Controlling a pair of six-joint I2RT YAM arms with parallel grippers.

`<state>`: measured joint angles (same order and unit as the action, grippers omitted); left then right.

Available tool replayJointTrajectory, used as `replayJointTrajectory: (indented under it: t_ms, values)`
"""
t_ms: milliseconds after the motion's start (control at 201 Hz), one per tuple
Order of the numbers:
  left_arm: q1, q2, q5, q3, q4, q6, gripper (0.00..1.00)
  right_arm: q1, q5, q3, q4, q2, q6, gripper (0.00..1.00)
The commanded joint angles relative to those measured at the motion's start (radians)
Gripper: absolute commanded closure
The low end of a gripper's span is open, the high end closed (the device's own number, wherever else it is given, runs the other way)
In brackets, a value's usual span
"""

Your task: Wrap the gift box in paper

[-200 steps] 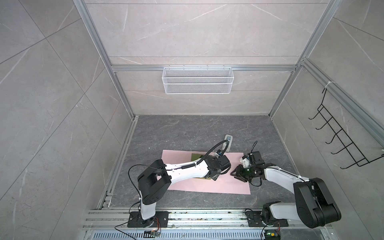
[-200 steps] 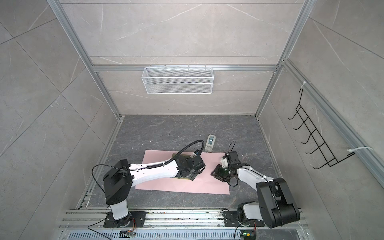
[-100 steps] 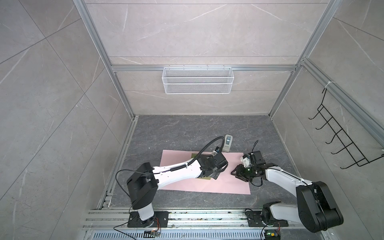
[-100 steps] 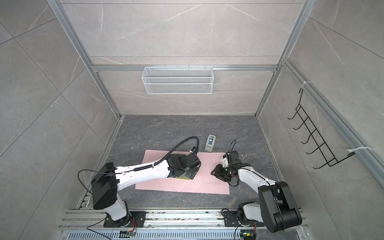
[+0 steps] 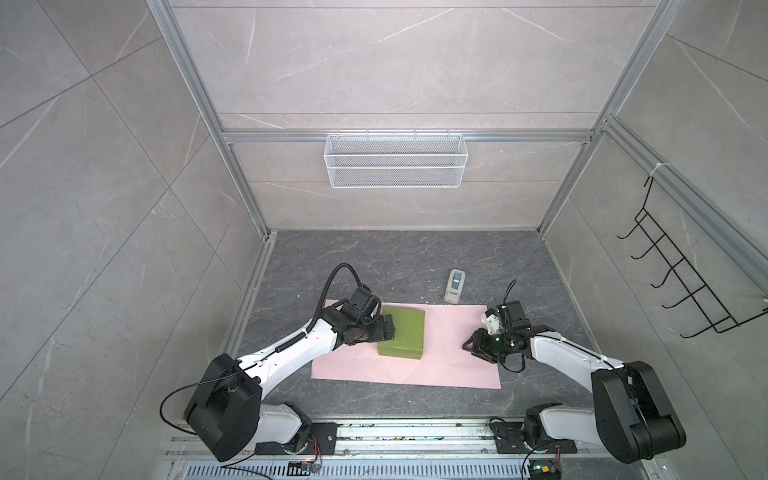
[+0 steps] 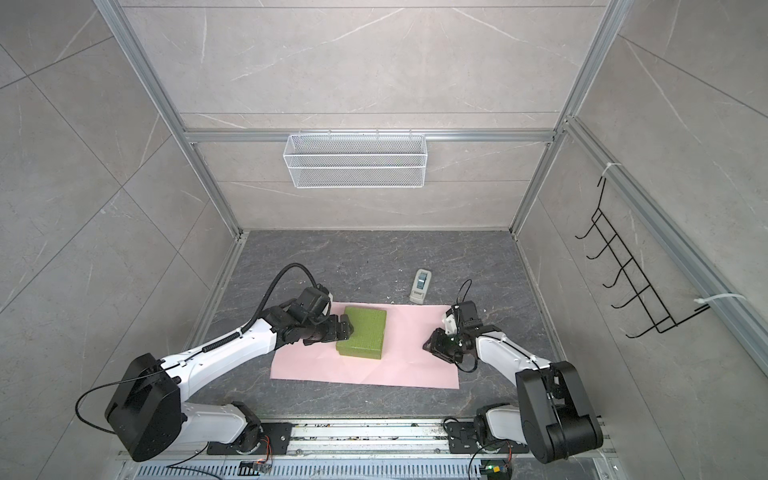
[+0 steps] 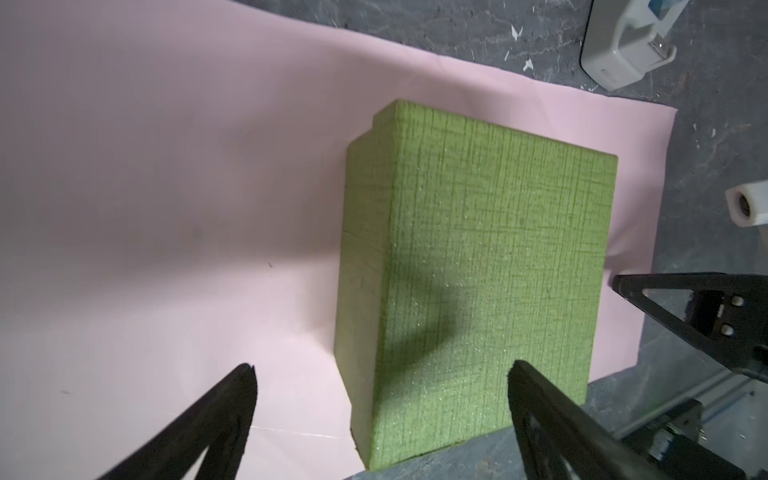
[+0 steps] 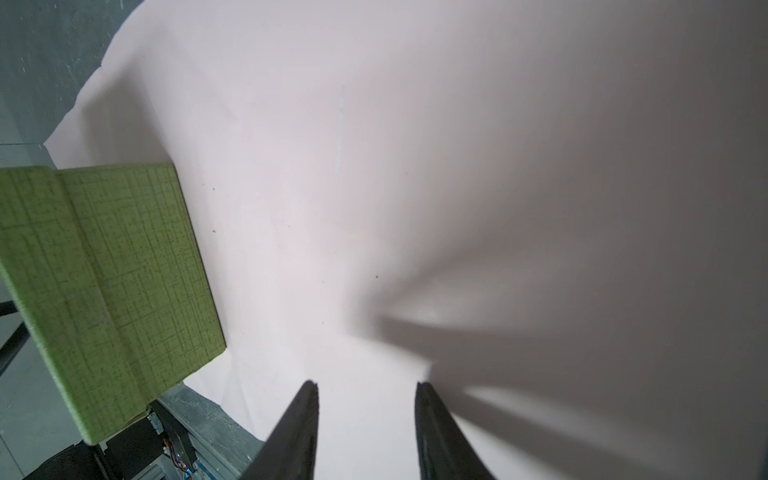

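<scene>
Down on the grey marbled tabletop [image 5: 415, 257] a large thin rectangular sheet of pale pink paper [image 5: 449, 353] [image 6: 409, 359] lies spread flat with its pink face up and a few soft creases across it. The flat, squarish olive-green gift box with fine ribbed lines [image 5: 402, 337] [image 6: 362, 332] sits about midway along that sheet from left to right, close to its far edge, lying flat with its broad face up. The left gripper [image 5: 388, 328] [image 6: 347, 326] has reached in low at the box's left side. From its wrist camera the left gripper [image 7: 381, 365] has its two black fingers spread wide, one tip over the paper [image 7: 166, 208] and one over the top of the box [image 7: 457, 270], with nothing caught between them. I cannot tell whether either tip touches the box. The right gripper [image 5: 471, 347] [image 6: 430, 345] hovers low over the right part of the sheet, well apart from the box. In its wrist view the right gripper [image 8: 366, 384] has its jaws partly apart, with only bare paper [image 8: 415, 166] in the gap, their shadow falling on the sheet, and the box [image 8: 104, 282] off to one side. A small grey-white handheld device [image 5: 454, 286] [image 6: 420, 286] rests on the tabletop just beyond the sheet's far edge. A white wire basket [image 5: 395, 160] hangs on the back wall and a black wire hook rack [image 5: 681, 282] on the right wall.
</scene>
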<state>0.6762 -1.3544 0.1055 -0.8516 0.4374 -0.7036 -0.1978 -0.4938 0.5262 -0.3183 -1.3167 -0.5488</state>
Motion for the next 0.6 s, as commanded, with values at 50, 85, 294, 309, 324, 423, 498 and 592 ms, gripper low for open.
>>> replayJointTrajectory:
  t_ms: [50,85,294,309,324,423,498,592]
  values:
    - [-0.013,-0.020,0.157,0.028,-0.114,-0.081,0.04,-0.003,0.012,0.002,-0.015,-0.007,0.015,0.59]
    - [-0.013,-0.020,0.171,0.035,-0.133,-0.090,0.04,-0.003,0.012,0.000,-0.013,-0.007,0.015,0.59]
    - [-0.013,-0.037,0.203,0.043,-0.167,-0.104,0.05,-0.002,0.007,-0.006,-0.003,-0.010,0.008,0.59]
    - [-0.013,-0.037,0.204,0.042,-0.167,-0.105,0.05,-0.002,0.006,-0.006,-0.004,-0.010,0.008,0.59]
    - [-0.013,-0.037,0.207,0.043,-0.168,-0.106,0.05,-0.002,0.007,-0.005,-0.005,-0.010,0.009,0.60]
    - [-0.012,-0.037,0.212,0.045,-0.175,-0.111,0.05,-0.002,0.008,-0.006,-0.005,-0.010,0.010,0.59]
    - [-0.013,-0.037,0.215,0.046,-0.175,-0.111,0.05,-0.003,0.008,-0.006,-0.002,-0.012,0.008,0.59]
    - [-0.014,-0.044,0.220,0.043,-0.175,-0.110,0.06,-0.002,0.008,-0.006,-0.001,-0.016,0.008,0.60]
